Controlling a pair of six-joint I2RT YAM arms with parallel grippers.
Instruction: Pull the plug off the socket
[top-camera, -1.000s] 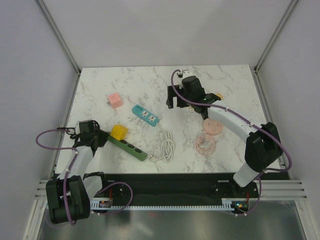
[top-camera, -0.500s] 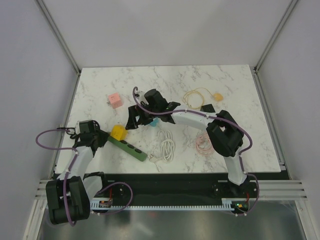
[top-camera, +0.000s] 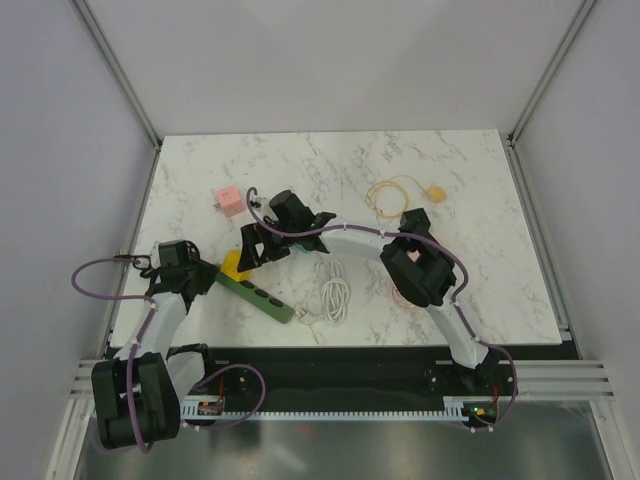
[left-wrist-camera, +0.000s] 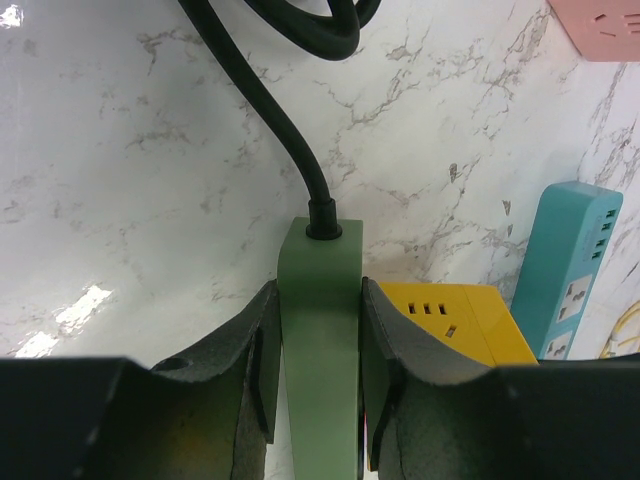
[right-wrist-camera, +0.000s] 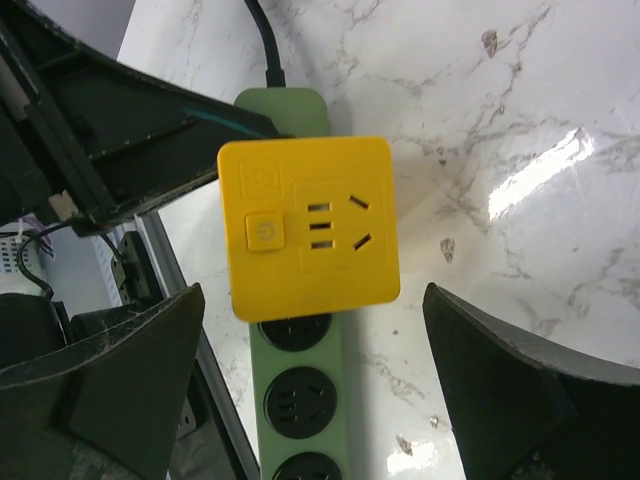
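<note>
A yellow cube plug (right-wrist-camera: 308, 235) sits plugged into the end of a green power strip (right-wrist-camera: 305, 400). In the top view the strip (top-camera: 262, 298) lies at the front left, with the yellow plug (top-camera: 232, 264) partly hidden under my right gripper (top-camera: 250, 250). My right gripper (right-wrist-camera: 310, 390) is open and hovers over the plug, one finger on each side, not touching it. My left gripper (left-wrist-camera: 318, 340) is shut on the cord end of the green strip (left-wrist-camera: 320, 300), beside the yellow plug (left-wrist-camera: 450, 320). It also shows in the top view (top-camera: 198, 276).
A pink cube adapter (top-camera: 230, 201) lies behind the strip. A teal power strip (left-wrist-camera: 570, 260) lies beyond the plug, under my right arm. A coiled white cable (top-camera: 333, 293) and a yellow cable (top-camera: 400, 192) lie to the right. The strip's black cord (left-wrist-camera: 270, 110) curls away.
My right arm has swung from the back right of the table to the front left and now hovers open over the yellow plug. The left gripper has not moved.
</note>
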